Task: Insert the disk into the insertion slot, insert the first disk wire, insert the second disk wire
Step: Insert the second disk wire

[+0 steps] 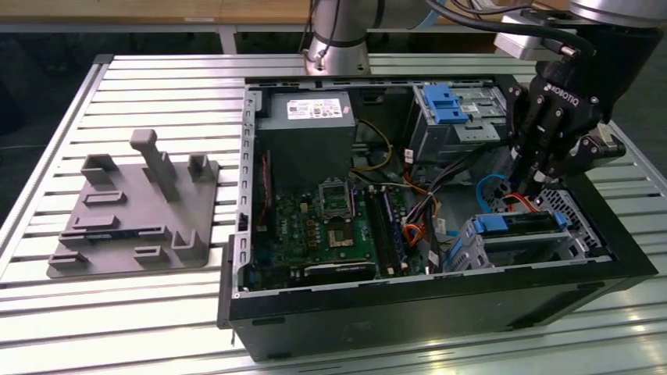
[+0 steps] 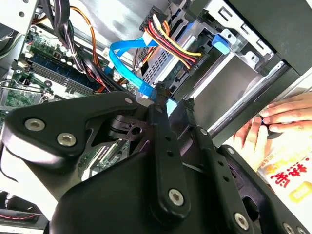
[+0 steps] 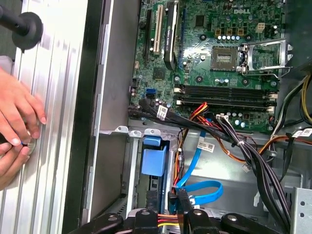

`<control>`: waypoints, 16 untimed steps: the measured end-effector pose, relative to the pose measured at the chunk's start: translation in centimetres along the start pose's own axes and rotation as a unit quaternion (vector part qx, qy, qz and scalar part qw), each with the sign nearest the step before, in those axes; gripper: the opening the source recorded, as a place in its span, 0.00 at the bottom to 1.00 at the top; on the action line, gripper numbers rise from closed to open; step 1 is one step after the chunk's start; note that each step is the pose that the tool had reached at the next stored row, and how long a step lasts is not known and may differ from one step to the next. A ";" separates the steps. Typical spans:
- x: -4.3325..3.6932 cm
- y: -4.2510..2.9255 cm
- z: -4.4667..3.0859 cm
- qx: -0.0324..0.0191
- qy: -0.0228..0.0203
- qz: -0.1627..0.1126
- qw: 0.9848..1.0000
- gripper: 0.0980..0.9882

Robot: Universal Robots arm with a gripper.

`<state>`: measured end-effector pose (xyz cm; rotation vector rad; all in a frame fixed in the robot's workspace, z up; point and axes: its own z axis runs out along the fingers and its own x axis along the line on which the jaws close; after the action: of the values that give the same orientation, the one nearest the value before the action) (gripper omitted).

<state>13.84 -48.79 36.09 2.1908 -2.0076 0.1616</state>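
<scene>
The disk (image 1: 518,224), in its blue carrier (image 1: 480,227), sits inside the insertion slot (image 1: 526,248), a small grey cage at the case's corner on the exterior view's right. A bundle of red, yellow and black wire (image 2: 171,43) is plugged into the disk's end. My gripper (image 1: 532,186) hangs just above that end. In the second wrist view its fingertips (image 2: 159,93) are still part open at the plug of a blue flat wire (image 2: 127,48). The same blue wire (image 3: 204,190) loops beside my gripper (image 3: 178,196), next to the carrier's blue tab (image 3: 153,161).
The open computer case (image 1: 417,305) holds a motherboard (image 1: 339,223), a power supply (image 1: 308,129) and a larger bay with a blue latch (image 1: 443,104). Black cable bundles (image 3: 243,146) cross near the cage. A person's hand (image 3: 17,114) rests outside the case. A grey fixture (image 1: 130,219) lies on the exterior view's left.
</scene>
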 end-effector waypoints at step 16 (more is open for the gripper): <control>-0.07 -0.02 0.36 0.002 0.001 -0.008 1.000 0.13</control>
<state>13.85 -48.79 35.72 2.2069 -1.9904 0.1643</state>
